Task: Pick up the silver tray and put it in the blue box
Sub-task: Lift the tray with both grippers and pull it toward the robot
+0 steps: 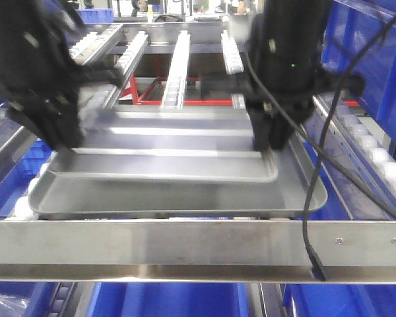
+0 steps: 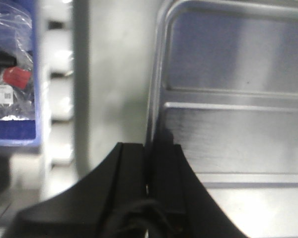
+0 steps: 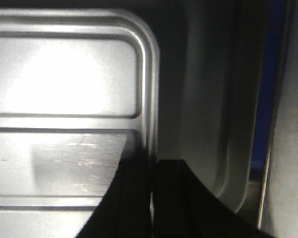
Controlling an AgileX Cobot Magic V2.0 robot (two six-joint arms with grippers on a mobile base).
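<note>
Left gripper (image 2: pixel 149 148) is pinching silver tray (image 1: pixel 171 162) by left rim, jaws nearly closed | right gripper (image 3: pixel 153 163) is pinching right rim likewise | tray is sitting over second tray (image 1: pixel 185 201) | risk: arms moving unevenly, thin rim slipping out

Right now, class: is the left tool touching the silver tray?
Touching. The left wrist view shows the left tool closed over the rim of the silver tray, with no gap visible.

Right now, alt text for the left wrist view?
The left gripper has its black jaws pinched on the rim of the silver tray, whose ridged centre fills the right side. At far left, a blue bin holds a clear bag.
</note>
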